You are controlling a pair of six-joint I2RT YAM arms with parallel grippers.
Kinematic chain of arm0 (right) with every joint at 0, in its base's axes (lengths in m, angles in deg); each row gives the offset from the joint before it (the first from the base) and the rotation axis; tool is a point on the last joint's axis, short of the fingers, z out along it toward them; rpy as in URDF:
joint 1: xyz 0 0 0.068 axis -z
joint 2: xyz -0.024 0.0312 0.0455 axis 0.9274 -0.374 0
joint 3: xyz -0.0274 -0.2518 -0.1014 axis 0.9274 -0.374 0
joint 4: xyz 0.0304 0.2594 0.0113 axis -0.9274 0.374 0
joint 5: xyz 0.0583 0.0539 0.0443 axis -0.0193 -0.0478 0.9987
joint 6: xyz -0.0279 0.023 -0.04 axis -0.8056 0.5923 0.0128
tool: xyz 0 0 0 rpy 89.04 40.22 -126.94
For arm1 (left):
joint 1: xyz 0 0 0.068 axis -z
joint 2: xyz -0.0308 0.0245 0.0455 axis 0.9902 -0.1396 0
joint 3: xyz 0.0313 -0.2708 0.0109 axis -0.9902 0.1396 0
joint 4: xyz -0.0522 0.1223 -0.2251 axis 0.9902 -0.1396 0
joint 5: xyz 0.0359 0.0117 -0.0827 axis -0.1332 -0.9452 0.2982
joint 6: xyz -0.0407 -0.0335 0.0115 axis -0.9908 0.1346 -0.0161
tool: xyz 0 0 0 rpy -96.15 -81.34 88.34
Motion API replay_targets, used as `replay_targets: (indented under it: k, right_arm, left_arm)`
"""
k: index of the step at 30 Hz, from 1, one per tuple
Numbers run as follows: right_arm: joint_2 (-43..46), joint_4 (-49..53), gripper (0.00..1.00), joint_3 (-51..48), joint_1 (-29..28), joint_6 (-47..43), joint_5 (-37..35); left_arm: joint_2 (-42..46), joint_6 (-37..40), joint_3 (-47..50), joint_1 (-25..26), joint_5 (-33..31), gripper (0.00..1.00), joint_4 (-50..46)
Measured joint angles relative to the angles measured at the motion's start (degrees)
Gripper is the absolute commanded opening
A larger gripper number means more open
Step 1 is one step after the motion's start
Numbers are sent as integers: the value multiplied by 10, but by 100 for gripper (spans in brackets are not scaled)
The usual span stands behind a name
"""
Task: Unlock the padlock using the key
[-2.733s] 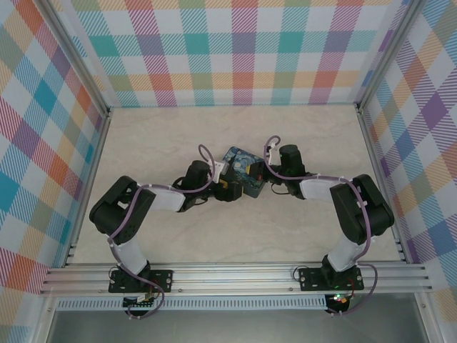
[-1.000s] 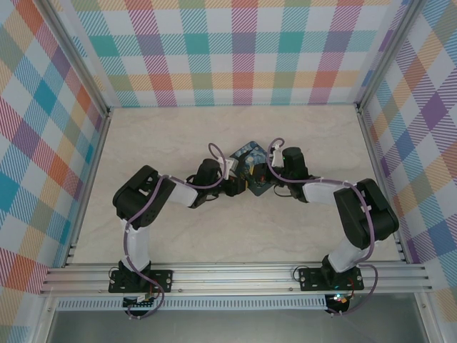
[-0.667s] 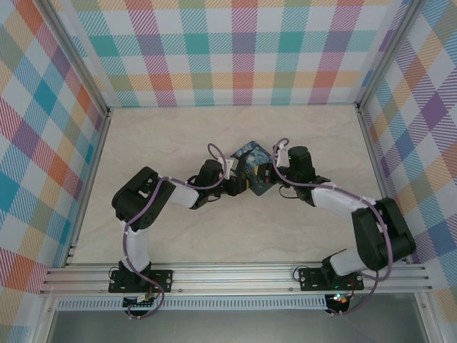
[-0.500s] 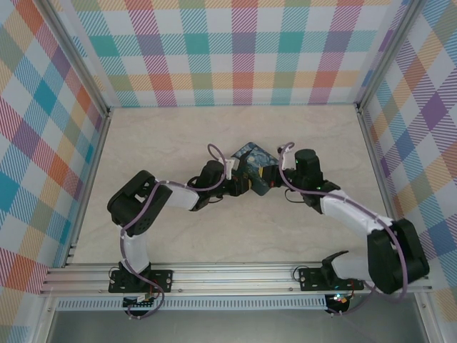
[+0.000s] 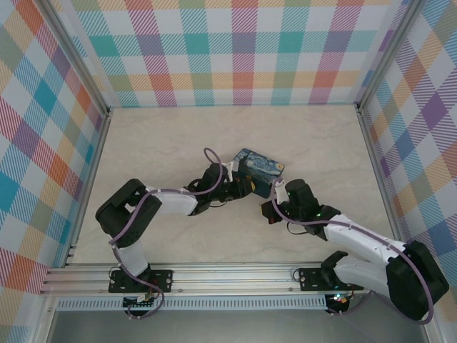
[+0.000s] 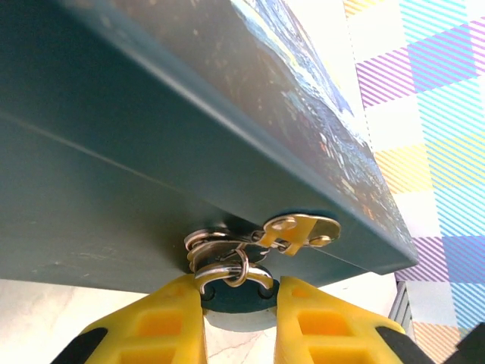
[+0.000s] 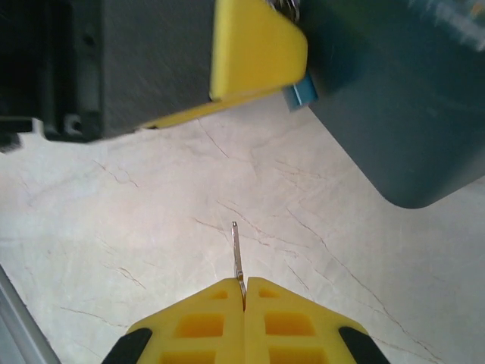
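Key (image 7: 237, 254), nearest the arm bases: thin dark sliver pinched at its root btw. the clenched fingers of the right end effector (image 7: 243, 287), blade sticking straight out ahead over bare worktop (image 7: 151, 197). Tip is free and touches nothing; a stretch of worktop lies btw. it and the lock.

Beyond, centre: padlock (image 6: 231, 273), hanging at the brass hasp (image 6: 299, 230) on the side wall of the painted tin (image 6: 114, 152), silvery shackle through the hasp w/ a few small rings bunched beside it. The left end effector (image 6: 240, 288) comes in from the opposite side, one yellow finger on each side of the lock body, apparently clamped on it to hold it steady. Seen from the right wrist, a small blue corner of the body peeps out past that finger's tip, tight against the tin.

Farthest: the tin itself, lifted by its padlock, starry print on its lid.

Step in hand (my reading): approach phase, i.e. lock held, key held, the two not yet mated.

Next move calls for: right arm to carry the key forward to the keyway, blade in line w/ the slot & right way up, then push in & twist. The left grip must stay firm against that twist. Which face the keyway opens on I can't tell. A slow, fine line-up seems needed, both parts being so small & the hold on the key so slight.
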Motion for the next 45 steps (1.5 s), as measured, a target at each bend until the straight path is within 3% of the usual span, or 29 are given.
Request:
replay_targets:
  k: [15, 45]
  right_arm:
    - [-67, -16, 4, 13, -2, -56, -39]
    - [-97, -59, 4, 36, -3, -85, -54]
  left_arm:
    - [25, -67, 0, 15, -3, 4, -35]
    - [35, -83, 0, 18, -7, 0, -56]
